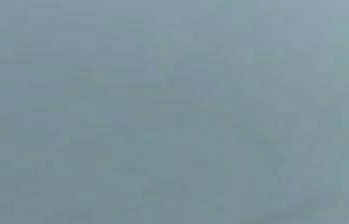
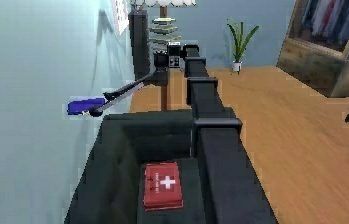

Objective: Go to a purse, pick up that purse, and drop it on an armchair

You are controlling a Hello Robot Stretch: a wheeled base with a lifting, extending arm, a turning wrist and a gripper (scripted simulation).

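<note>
A small blue-purple thing (image 2: pixel 79 106) hangs at the far end of my gripper (image 2: pixel 100 100), clear of every surface, in front of the pale blue wall (image 2: pixel 42 90). The gripper holds it. The dark arm (image 2: pixel 207 110) rises from the arm side view's bottom edge and the gripper's body reaches left from it. Below the held thing stands a dark armchair (image 2: pixel 122 150), with its seat under the arm. A red box with a white cross (image 2: pixel 163 186) lies on that seat.
A plain blue-grey wall (image 1: pixel 174 112) stands close ahead in the forward view. Past the armchair are a lamp on a stand (image 2: pixel 163 25) and a potted plant (image 2: pixel 240 42). A wooden wardrobe (image 2: pixel 327 40) and bare wooden floor (image 2: pixel 292 130) lie on the arm side view's right.
</note>
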